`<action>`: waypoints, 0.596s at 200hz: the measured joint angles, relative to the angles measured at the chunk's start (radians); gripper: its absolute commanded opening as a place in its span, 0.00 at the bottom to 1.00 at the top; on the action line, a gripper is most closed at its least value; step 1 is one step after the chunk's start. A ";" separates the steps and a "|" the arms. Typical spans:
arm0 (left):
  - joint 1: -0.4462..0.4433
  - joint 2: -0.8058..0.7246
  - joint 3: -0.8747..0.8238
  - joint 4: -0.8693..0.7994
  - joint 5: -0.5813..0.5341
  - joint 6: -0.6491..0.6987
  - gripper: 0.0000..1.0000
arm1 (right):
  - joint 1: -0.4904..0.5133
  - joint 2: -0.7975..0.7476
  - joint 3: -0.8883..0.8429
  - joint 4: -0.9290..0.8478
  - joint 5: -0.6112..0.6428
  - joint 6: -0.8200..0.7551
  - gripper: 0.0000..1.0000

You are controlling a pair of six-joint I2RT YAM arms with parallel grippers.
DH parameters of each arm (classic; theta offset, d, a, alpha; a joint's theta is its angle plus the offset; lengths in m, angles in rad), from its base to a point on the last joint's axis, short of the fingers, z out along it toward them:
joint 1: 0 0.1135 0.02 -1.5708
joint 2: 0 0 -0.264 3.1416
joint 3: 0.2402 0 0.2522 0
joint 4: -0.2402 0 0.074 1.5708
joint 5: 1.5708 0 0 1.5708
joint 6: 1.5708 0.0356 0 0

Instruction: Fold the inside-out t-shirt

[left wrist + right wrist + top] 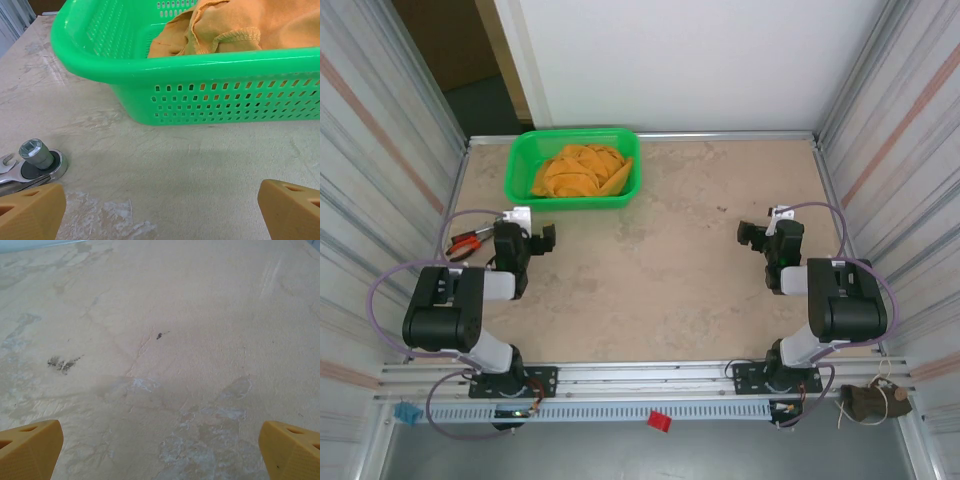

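**A:** Where is the t-shirt?

**B:** The mustard t-shirt [582, 172] [235, 25] lies bunched inside the green basket [575, 201] [225, 100], with a stitched hem riding above the rim. It is too crumpled to tell which side faces out.

**A:** What stands between it and the arms?

**B:** The basket's own perforated near wall. The left gripper [527, 238] [160, 200] sits on the near side of that wall, low over the table [660, 280]. Its fingers are spread wide with nothing between them.

**A:** Is anything else near the basket?

**B:** A ratchet with a socket [37, 160] lies on the table off the basket's near-left corner, just beside the left gripper's finger. Red-handled pliers [468, 243] lie further to the near-left, close to the side wall.

**A:** And the other arm?

**B:** The right gripper [768, 236] [160, 440] is well apart from the basket, off to its right and nearer the bases. Its fingers are also spread and hold nothing, over bare table with a few dark smudges [62, 363].
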 measured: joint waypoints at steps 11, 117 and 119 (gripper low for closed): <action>0.003 0.000 0.000 0.000 0.005 -0.001 0.99 | 0.000 0.000 0.000 0.000 0.000 0.000 0.99; 0.003 0.000 0.000 0.000 0.007 -0.003 0.99 | -0.007 0.000 0.000 0.000 -0.004 0.000 0.99; 0.003 0.000 0.000 0.000 0.007 -0.003 0.99 | -0.007 0.000 0.000 0.000 -0.004 0.000 0.99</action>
